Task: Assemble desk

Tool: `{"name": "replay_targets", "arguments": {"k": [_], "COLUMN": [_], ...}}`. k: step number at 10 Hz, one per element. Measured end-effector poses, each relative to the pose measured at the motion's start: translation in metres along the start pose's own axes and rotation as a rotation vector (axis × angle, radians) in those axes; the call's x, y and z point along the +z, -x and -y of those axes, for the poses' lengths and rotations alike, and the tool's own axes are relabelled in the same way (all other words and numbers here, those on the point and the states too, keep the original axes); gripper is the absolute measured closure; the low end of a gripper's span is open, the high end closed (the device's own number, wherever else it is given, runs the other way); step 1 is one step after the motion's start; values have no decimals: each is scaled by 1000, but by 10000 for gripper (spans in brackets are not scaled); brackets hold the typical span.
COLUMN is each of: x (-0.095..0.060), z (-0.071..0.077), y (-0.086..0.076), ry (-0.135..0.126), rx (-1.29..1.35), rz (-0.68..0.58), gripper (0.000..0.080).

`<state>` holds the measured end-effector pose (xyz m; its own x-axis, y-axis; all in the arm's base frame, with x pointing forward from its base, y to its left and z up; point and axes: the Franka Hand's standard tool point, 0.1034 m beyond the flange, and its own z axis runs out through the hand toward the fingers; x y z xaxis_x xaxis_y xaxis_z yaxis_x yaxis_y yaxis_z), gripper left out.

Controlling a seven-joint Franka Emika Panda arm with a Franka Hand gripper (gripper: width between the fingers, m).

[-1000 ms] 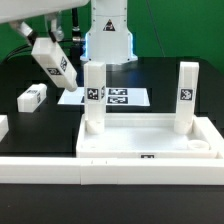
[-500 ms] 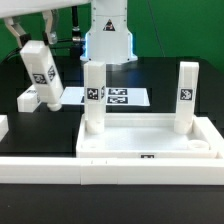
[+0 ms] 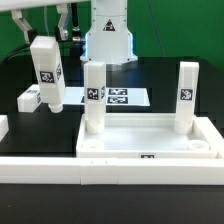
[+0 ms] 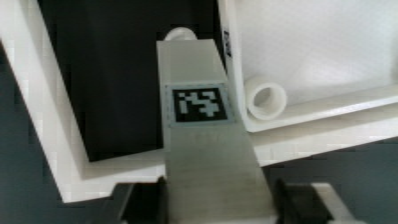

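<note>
Black table (image 3: 55, 130): hand (image 4: 217, 190), mostly cropped out, grasping upright leg (image 3: 47, 75).

We see a white square leg (image 4: 206, 150) running up the middle of the frame, with a black-and-white tag (image 4: 199, 103) on the face turned toward the camera. The gripper (image 4: 214, 196) clamps the leg's near end, with one of its dark fingers (image 4: 306, 198) pressed against each side. Past the leg lies the white desk top (image 4: 329, 55), its round corner socket (image 4: 267, 100) just beside the leg, and the black table (image 4: 125, 90) shows on the leg's other side.
</note>
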<state>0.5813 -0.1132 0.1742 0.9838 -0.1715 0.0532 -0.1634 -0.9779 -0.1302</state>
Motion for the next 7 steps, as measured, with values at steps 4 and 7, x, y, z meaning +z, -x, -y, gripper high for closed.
{"name": "replay_targets", "arguments": {"k": [4,7], "x": [-2,-1], "z": [27,110], "y": [-7,-22], "ry": [12,-7], "rx": [19,79], "rz": [-4,-22], "gripper": [515,515]}}
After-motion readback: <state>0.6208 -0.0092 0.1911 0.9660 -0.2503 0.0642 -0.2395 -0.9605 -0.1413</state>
